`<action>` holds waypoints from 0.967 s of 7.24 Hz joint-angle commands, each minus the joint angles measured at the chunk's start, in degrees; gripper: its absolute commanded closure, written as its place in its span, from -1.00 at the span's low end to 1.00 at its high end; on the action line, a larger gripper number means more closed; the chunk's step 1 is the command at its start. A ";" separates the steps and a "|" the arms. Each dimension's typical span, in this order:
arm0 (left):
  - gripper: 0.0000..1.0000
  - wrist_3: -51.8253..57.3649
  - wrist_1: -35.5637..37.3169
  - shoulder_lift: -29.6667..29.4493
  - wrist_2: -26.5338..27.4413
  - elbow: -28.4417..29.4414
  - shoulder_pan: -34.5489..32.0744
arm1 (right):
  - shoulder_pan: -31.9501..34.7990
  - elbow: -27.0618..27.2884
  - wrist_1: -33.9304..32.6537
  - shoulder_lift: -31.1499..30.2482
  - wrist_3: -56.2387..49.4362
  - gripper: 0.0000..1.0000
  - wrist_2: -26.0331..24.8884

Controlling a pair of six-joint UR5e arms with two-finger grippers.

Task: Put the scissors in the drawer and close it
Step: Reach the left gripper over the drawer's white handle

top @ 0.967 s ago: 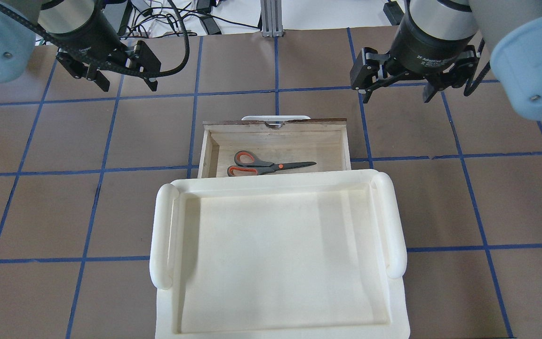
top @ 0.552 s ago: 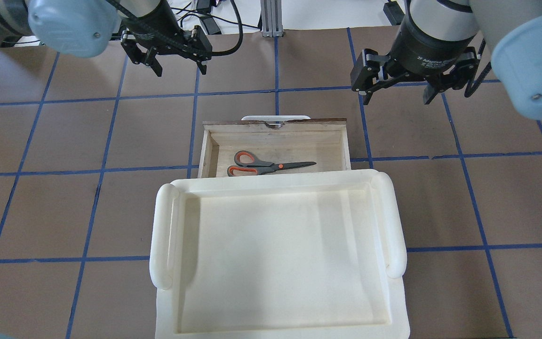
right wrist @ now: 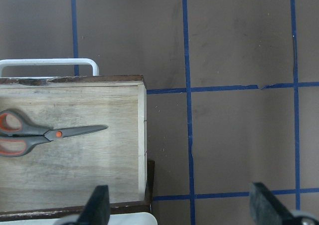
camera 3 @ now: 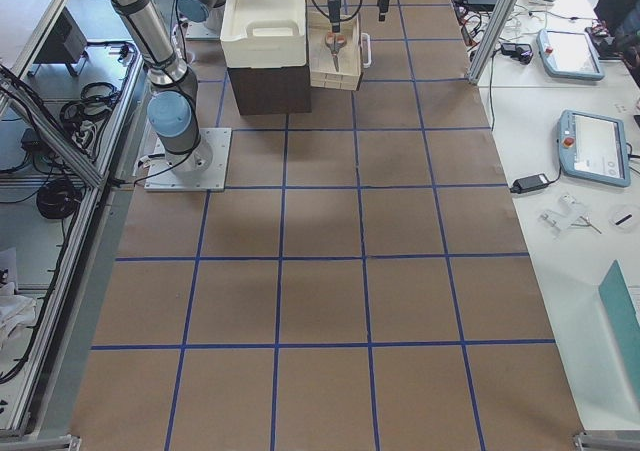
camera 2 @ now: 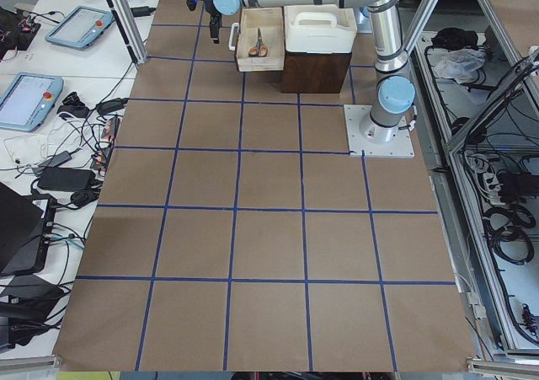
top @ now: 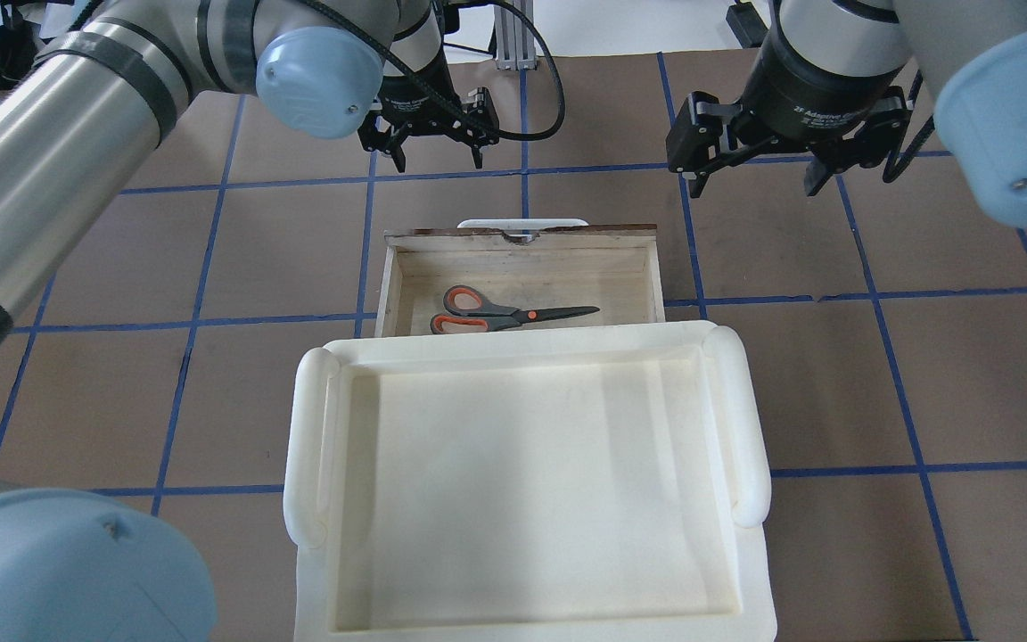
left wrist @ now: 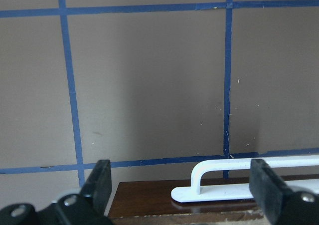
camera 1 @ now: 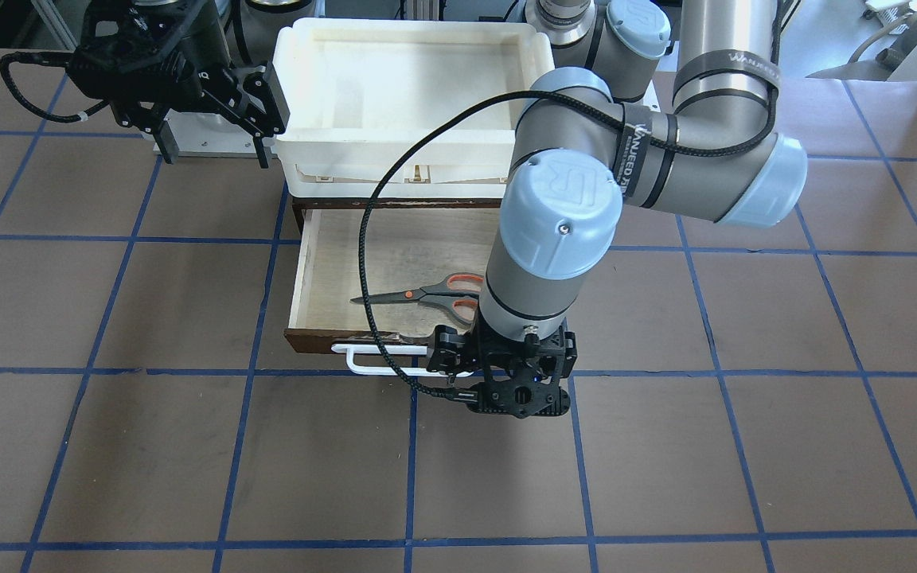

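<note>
The scissors [top: 513, 314], grey with orange-lined loops, lie flat inside the open drawer [top: 522, 239], also in the front view [camera 1: 427, 293] and the right wrist view [right wrist: 45, 135]. The drawer's white bar handle [top: 522, 222] faces away from the robot. My left gripper [top: 439, 163] is open and empty. It hangs above the table just beyond the drawer front, with one end of the handle [left wrist: 239, 182] showing between its fingers [left wrist: 99, 185]. My right gripper [top: 752, 183] is open and empty, above the table to the right of the drawer.
A large white plastic tray [top: 313, 446] sits on top of the dark cabinet [camera 2: 316, 72] that holds the drawer. The brown table has a grid of blue tape lines. Cables and a post lie beyond the far edge.
My left arm has swung from the far left toward the middle; its open gripper is now just beyond the drawer's front. The right arm, drawer and scissors have not moved.
</note>
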 commanded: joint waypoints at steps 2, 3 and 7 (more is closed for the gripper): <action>-1.00 -2.06 2.73 -2.76 0.26 0.52 -1.71 | 0.00 0.00 0.01 -0.16 -1.11 -1.00 -0.22; -1.00 -2.32 4.49 -4.51 0.26 0.79 -1.71 | 0.00 0.00 -0.08 -0.16 -1.29 -1.00 -0.14; -1.00 -3.55 6.26 -8.74 1.74 0.53 -2.32 | 0.00 0.00 0.01 -0.25 -1.38 -1.00 -0.22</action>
